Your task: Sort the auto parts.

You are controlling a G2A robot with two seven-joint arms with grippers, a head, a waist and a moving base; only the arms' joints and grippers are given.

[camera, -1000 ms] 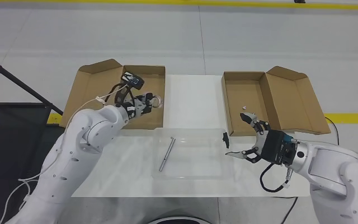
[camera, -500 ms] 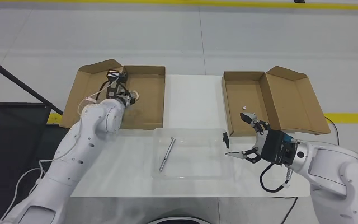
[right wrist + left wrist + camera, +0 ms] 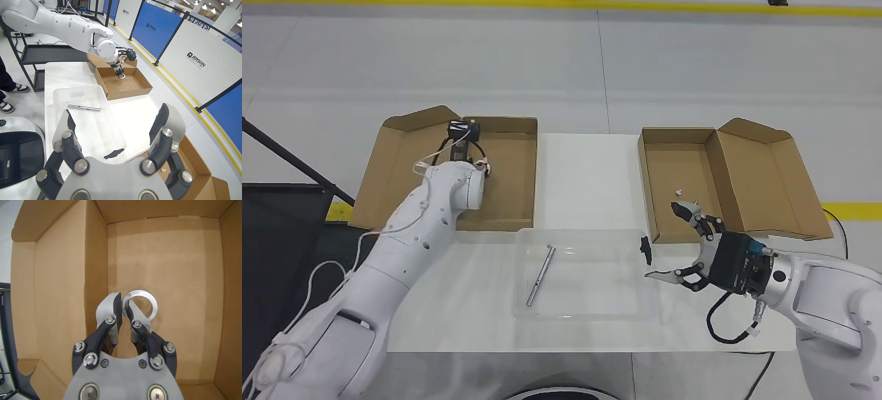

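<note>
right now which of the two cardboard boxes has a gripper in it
The left box: the left gripper is inside its walls, shut on a metal ring. The right gripper hangs open outside the right box.

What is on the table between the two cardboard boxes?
Nothing: in the top view the white table is bare between the left box and the right box. The clear tray sits nearer the robot.
</note>
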